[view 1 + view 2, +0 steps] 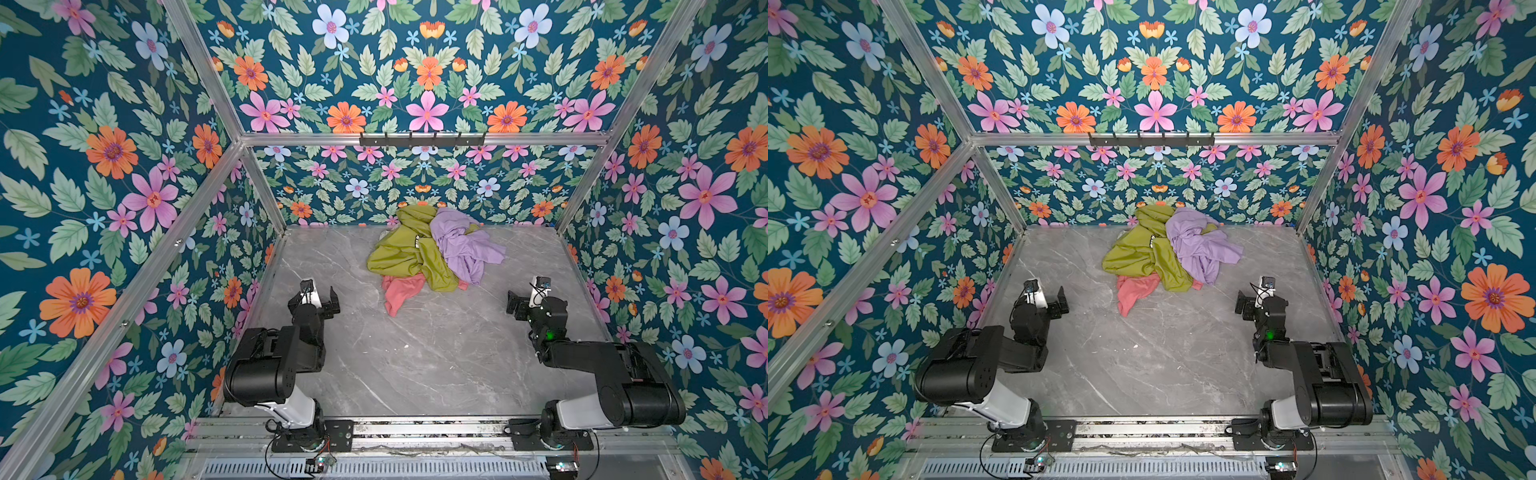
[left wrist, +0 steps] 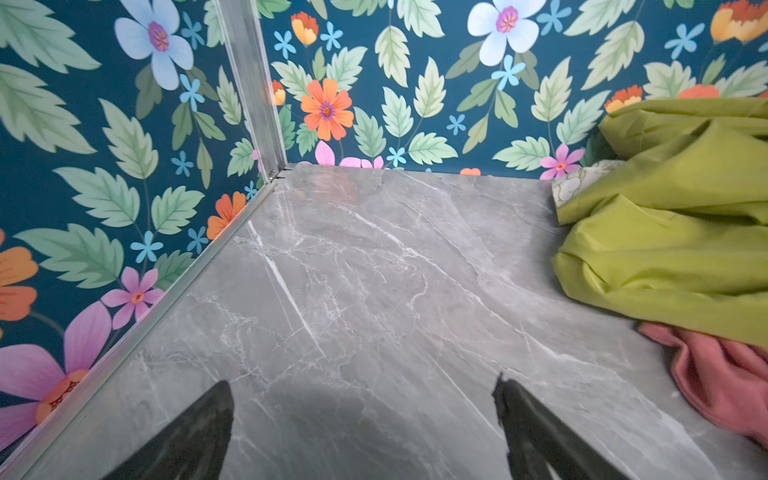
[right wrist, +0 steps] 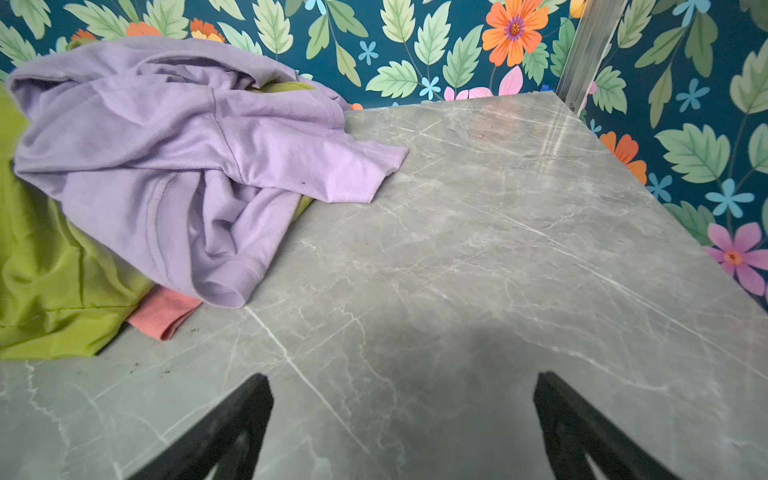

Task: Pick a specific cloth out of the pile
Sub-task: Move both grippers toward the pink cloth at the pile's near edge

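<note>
With both the left end effector (image 2: 361, 399) and right end effector (image 3: 403, 395) spread apart and empty over the desk (image 1: 415, 353), picking has not begun: the cloth (image 1: 400, 291) (salmon-pink) pokes from under the pile (image 1: 432, 249), so reaching its free near corner likely comes next.

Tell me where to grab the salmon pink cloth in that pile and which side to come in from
Probably grip the salmon-pink cloth at its free flap trailing onto the marble table, the near-left part of the pile. Approach from the front with the open left gripper, which is closest. The rest lies under the olive-green cloth, and only a small corner peeks out below the lilac cloth.
</note>
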`<state>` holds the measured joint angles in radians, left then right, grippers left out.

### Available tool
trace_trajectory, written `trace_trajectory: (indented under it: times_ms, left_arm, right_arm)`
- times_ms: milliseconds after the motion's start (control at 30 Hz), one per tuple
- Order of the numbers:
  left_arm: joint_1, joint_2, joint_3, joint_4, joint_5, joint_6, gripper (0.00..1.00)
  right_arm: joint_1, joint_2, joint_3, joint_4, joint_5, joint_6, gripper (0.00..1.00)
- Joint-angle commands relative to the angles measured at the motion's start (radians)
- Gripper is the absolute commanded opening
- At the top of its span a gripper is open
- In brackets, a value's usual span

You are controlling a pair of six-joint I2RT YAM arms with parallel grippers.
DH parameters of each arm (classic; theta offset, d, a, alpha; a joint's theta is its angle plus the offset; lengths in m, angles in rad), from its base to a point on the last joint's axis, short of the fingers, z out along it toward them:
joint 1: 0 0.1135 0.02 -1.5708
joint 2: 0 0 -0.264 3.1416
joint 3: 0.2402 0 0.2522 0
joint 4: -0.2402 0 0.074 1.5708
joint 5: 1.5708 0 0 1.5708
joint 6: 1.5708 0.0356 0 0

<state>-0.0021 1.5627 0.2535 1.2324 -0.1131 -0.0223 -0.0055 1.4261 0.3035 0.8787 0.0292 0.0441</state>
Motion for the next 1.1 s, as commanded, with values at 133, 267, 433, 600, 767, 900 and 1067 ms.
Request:
trace_trajectory:
  times_ms: [133, 267, 433, 600, 767, 900, 1067]
  left_arm:
    - [-0.022, -0.127, 0.041, -0.145, -0.137, -0.019, 1.0]
    - [-0.034, -0.193, 0.099, -0.307, -0.186, -0.033, 1.0]
    - [-0.033, -0.232, 0.238, -0.644, -0.293, -0.182, 1.0]
    - [-0.042, -0.226, 0.316, -0.782, -0.189, -0.254, 1.0]
    - [-0.083, -0.2, 0.398, -0.922, -0.093, -0.329, 1.0]
    - [-0.158, -0.173, 0.406, -0.913, -0.042, -0.365, 1.0]
    - [-0.237, -0.126, 0.445, -0.942, 0.084, -0.362, 0.98]
  right_arm:
    - [0.041, -0.115, 0.075, -0.226, 0.052, -0.036, 0.99]
    - [0.107, -0.187, 0.13, -0.33, 0.125, -0.079, 0.99]
    - [0.129, -0.265, 0.246, -0.57, 0.134, 0.05, 0.99]
    - [0.131, -0.3, 0.249, -0.599, 0.086, 0.172, 0.99]
    - [0.145, -0.286, 0.25, -0.638, 0.062, 0.295, 0.99]
    - [0.167, -0.227, 0.289, -0.68, -0.027, 0.344, 0.99]
    - [0.307, -0.161, 0.327, -0.695, -0.028, 0.277, 0.99]
